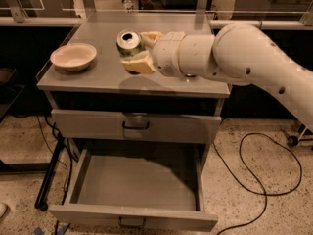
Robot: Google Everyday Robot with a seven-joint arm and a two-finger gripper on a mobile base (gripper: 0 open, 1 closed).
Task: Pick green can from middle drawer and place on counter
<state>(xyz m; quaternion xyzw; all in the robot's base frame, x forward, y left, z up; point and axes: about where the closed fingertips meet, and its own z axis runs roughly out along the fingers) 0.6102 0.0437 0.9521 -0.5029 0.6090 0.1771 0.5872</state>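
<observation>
My gripper is shut on the green can, whose silver top and pull tab face the camera. It holds the can above the middle of the counter, right of a bowl. My white arm reaches in from the right. The middle drawer stands pulled open below, its flat grey floor bare. The orange-red can is hidden behind my arm.
A pale bowl sits on the counter's left side. A closed drawer front with a black handle is above the open drawer. A black cable loops on the floor to the right. Dark benches stand behind.
</observation>
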